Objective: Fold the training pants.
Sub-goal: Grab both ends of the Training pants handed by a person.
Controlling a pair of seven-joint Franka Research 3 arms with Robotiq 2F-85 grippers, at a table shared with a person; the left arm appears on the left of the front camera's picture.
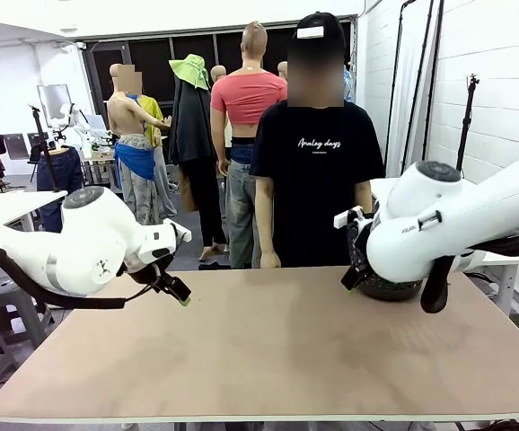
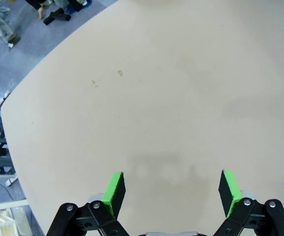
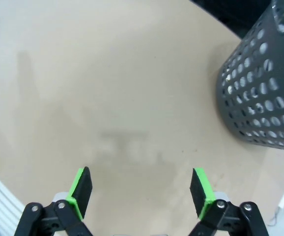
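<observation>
Nearest us, our left gripper hovers over the table, fingers released, grasping nothing; our right gripper likewise; beyond it, what may be the training pants shows pale through the basket holes; long axis: we cannot tell.

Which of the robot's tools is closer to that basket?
The right tool: it hovers open just beside the basket. The left tool hangs open across the table from it.
</observation>
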